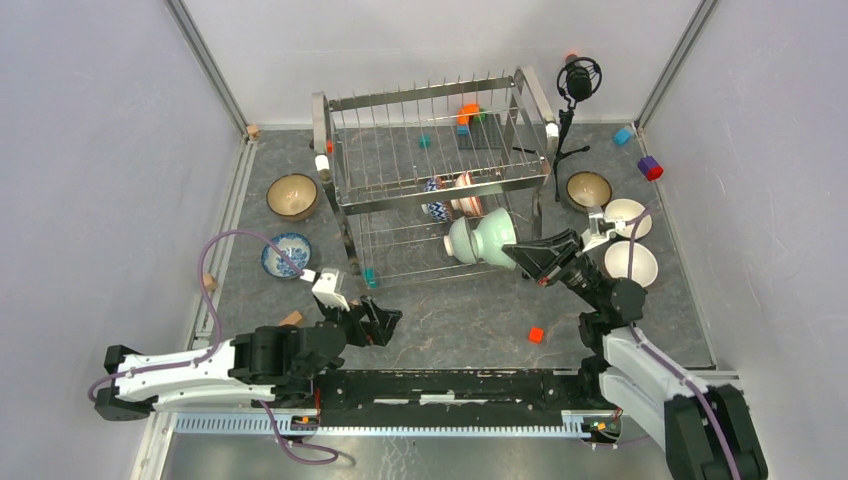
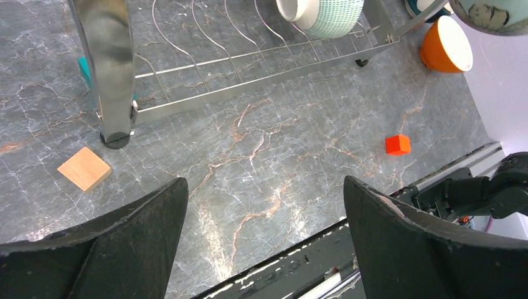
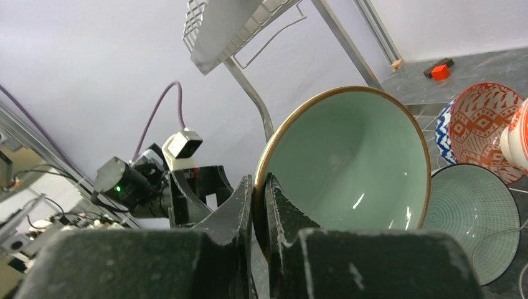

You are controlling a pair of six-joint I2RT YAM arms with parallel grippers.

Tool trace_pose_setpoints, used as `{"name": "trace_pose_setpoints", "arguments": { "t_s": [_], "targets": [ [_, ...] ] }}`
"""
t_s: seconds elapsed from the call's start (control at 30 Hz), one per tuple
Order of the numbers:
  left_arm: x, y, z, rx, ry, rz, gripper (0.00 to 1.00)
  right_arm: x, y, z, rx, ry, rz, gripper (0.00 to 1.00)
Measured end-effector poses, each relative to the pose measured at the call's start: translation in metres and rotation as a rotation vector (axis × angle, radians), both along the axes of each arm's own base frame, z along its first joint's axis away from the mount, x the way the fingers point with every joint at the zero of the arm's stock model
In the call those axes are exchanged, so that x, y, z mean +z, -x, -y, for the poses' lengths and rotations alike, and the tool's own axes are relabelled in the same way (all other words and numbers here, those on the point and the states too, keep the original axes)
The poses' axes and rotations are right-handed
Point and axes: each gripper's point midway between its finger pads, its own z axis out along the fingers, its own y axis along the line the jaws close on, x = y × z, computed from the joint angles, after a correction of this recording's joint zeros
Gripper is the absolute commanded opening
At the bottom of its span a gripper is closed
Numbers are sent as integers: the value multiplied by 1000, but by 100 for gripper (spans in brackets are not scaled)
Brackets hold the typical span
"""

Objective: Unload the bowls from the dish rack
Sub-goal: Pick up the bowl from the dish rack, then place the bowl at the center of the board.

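Observation:
The steel dish rack (image 1: pixel 400 198) stands at the back middle of the table. My right gripper (image 1: pixel 518 253) is shut on the rim of a pale green bowl (image 1: pixel 492 235), which hangs tilted at the rack's front right. In the right wrist view the fingers (image 3: pixel 240 199) pinch that bowl (image 3: pixel 348 162) by its gold-edged rim. Behind it lean a green patterned bowl (image 3: pixel 470 212), a red-and-white bowl (image 3: pixel 485 118) and a blue-and-white one (image 3: pixel 443 134). My left gripper (image 1: pixel 385 322) is open over bare table in front of the rack, with nothing between its fingers (image 2: pixel 143 237).
On the table lie a brown bowl (image 1: pixel 292 195) and a blue-and-white bowl (image 1: pixel 286 254) at left, and a brown bowl (image 1: pixel 588 188) and two white-inside bowls (image 1: pixel 630 263) at right. A microphone tripod (image 1: pixel 572 110) stands beside the rack. Small blocks (image 1: pixel 536 335) are scattered about.

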Motion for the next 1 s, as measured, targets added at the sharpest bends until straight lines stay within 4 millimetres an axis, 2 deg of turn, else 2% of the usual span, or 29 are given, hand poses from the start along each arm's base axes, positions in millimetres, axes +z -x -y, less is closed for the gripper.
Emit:
{"name": "trace_pose_setpoints", "arguments": {
  "t_s": [0.17,0.47,0.63,0.73,1.0],
  "targets": [
    [5,2,-6,12,-17,-27,100,-5,18,-6,-9,92,65,0],
    [20,7,-18,21,-83,-76,100,-40,38,-34,-10,415,94,0],
    [24,12,-13,-7,-118,-104,100,-69,45,-42,-4,572,75,0],
    [24,15,-6,-28,-151,-126,100,-85,56,-55,28,675,83,0],
    [16,18,5,-48,-222,-160,100,-107,91,-90,98,894,210,0]
  ]
}}
